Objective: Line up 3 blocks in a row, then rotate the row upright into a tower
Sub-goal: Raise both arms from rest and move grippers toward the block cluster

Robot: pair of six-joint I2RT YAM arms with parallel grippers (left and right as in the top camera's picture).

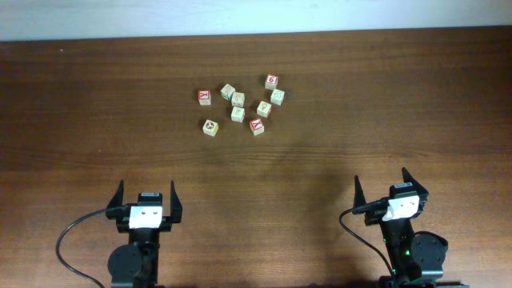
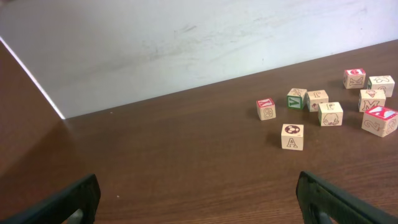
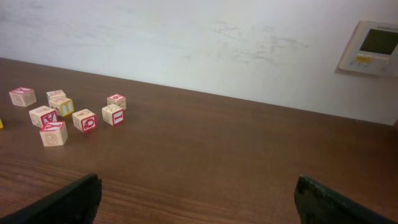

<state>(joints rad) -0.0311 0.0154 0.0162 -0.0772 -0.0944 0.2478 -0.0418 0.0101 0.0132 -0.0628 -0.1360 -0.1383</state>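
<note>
Several pale wooden letter cubes lie in a loose cluster on the far middle of the table. Among them are a cube with a red round mark [image 1: 271, 81], a cube with a red A-like letter [image 1: 256, 126] and a cube with a faint greenish letter [image 1: 277, 97]. In the left wrist view the cluster sits at the right, its nearest cube [image 2: 292, 136] showing an A. The right wrist view has it at the left, with a red-marked cube [image 3: 84, 120]. My left gripper [image 1: 146, 190] [image 2: 198, 190] and right gripper [image 1: 381, 179] [image 3: 198, 190] stand open and empty near the front edge, far from the cubes.
The other similar letter cubes, such as a red-topped one [image 1: 204, 96] and a dark-marked one [image 1: 210, 127], share the cluster. A pale wall runs behind the wooden table [image 1: 360, 120]. A wall panel [image 3: 373, 46] shows at the right of the right wrist view.
</note>
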